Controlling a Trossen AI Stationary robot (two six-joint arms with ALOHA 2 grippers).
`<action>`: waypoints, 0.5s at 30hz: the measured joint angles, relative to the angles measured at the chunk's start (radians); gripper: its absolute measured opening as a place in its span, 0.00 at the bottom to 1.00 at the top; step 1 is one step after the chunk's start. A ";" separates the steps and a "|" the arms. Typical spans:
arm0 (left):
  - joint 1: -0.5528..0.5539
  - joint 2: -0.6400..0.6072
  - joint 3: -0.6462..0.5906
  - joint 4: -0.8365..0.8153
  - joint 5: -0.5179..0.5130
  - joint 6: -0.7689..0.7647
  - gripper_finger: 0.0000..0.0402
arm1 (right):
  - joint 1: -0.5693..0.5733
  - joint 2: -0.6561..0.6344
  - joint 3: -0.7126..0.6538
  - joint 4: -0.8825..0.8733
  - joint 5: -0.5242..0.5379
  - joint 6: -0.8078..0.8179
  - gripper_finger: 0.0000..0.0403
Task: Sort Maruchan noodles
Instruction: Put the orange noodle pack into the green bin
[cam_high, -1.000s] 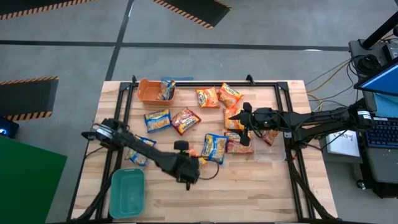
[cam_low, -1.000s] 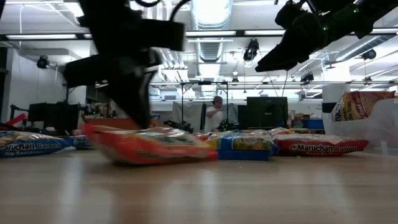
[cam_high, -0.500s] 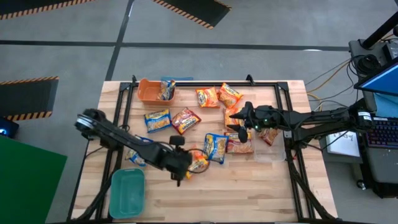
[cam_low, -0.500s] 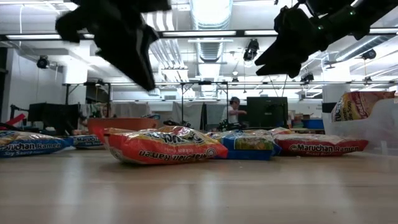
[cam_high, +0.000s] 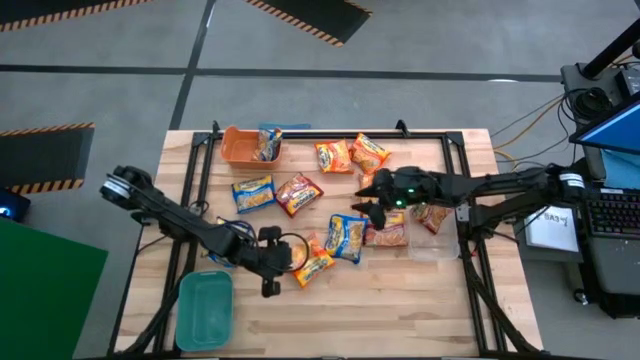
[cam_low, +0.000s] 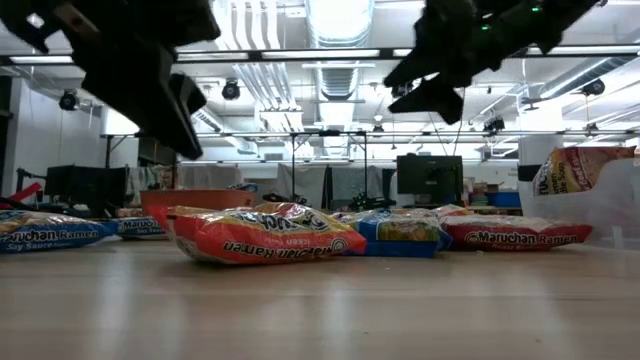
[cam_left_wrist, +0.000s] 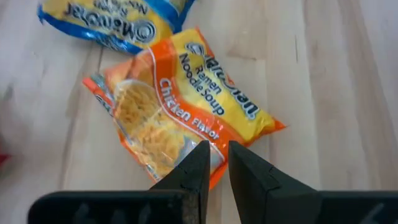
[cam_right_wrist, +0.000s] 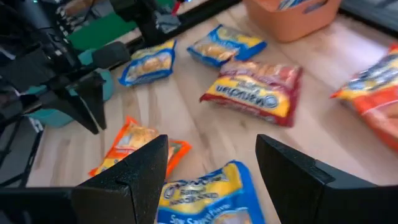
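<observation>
Nearest the table's front edge, the teal bin (cam_high: 204, 309) sits at the front left corner. Just behind it, the left gripper (cam_high: 271, 262) hangs above the wood with its fingers (cam_left_wrist: 198, 163) nearly closed, a thin gap between them and nothing in their grasp. The orange chicken-flavor packet (cam_high: 313, 266) lies flat just beside those tips, apart from them (its label reads clearly in the left wrist view). A blue-and-yellow packet (cam_high: 345, 237) lies next behind it, partly overlapping a red packet (cam_high: 386, 233).

The right gripper (cam_high: 369, 204) hovers over this middle cluster, its fingers (cam_right_wrist: 134, 176) about half open and holding nothing. In the low view both arms hang clear above the packets.

Farther back, another blue-and-yellow packet (cam_high: 253, 193) and a red-and-yellow packet (cam_high: 298, 193) lie side by side, well apart from either gripper. Toward the far edge rest two orange packets (cam_high: 350, 154), and the orange bin (cam_high: 248, 146) at the far left holds one packet standing against its wall.
</observation>
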 joint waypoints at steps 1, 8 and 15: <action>0.000 0.008 -0.010 0.019 0.000 -0.002 0.10 | 0.000 0.027 0.019 -0.011 -0.015 0.004 0.57; -0.009 0.045 -0.022 0.051 -0.002 0.005 0.10 | 0.008 0.230 0.173 -0.103 -0.164 0.041 0.57; -0.030 0.076 -0.022 0.099 -0.013 0.011 0.10 | 0.041 0.387 0.324 -0.238 -0.235 0.061 0.57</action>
